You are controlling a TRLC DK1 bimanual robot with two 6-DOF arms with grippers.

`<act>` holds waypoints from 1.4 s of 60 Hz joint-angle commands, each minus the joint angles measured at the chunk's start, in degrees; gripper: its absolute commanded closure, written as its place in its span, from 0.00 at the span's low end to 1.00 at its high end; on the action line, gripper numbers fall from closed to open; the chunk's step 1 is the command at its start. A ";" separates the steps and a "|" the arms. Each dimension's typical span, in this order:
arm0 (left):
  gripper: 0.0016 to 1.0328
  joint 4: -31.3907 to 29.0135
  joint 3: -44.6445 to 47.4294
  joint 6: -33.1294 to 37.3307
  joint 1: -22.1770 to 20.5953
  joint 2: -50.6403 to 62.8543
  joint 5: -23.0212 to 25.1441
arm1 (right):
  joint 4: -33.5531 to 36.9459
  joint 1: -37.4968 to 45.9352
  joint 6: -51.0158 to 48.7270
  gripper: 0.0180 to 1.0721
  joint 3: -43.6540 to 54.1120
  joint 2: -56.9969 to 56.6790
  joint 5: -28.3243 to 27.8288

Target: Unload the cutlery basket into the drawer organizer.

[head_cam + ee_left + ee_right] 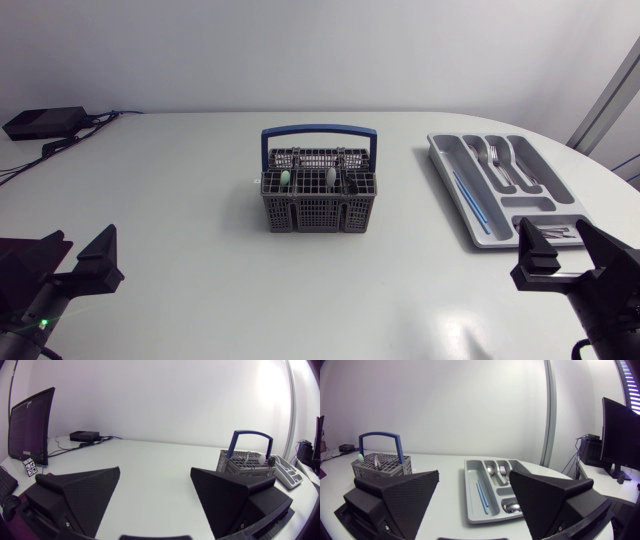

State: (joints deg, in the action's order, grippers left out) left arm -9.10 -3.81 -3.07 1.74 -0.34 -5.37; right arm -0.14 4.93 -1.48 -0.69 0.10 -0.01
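Table [180, 200]: white, with rounded corners; everything below stands on it or hangs over it.
Box [45, 121]: black and flat, at the far left corner, cables running from it.
Left gripper [78, 250]: at the near left corner, well apart from the basket. Its fingers are spread wide, and the left wrist view [155, 485] shows only bare tabletop between them, so it has hold of nothing.
Basket [320, 195]: grey plastic grid, upright in the middle of the table towards the far side, its blue handle [320, 129] raised over it. It still holds cutlery: a pale green piece [286, 179], a silver spoon [331, 177] and a dark piece [352, 184] stick out of the front compartments. What the dark piece is cannot be told.
Organizer [447, 150]: grey tray on the right, well apart from the basket, set at a slant. Two blue sticks [468, 202] lie in its long left slot, a fork [497, 165] and spoons [525, 170] in the slots beside them, and more silver pieces [555, 232] in the cross slot at the near end.
Right gripper [568, 245]: at the near right corner, just in front of the organizer's near end. Its fingers stand wide apart with nothing held; in the right wrist view [474, 487] the organizer lies ahead of it.
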 commanded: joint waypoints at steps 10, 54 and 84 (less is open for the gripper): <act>0.04 -0.39 0.74 -1.15 0.02 -0.45 -0.17 | 0.58 -0.97 1.48 0.04 0.69 -0.36 -0.16; 0.04 3.92 0.83 -1.15 -0.42 -0.54 -0.17 | -0.12 -1.33 2.97 0.04 0.78 -0.54 -0.16; 0.04 4.09 -8.14 -1.76 -0.24 7.55 -0.17 | -1.62 -3.08 2.35 0.04 -2.92 0.87 0.10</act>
State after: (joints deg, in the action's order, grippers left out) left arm -5.50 -8.19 -3.27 1.74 3.70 -5.37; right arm -0.45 2.61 0.01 -1.48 0.12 0.01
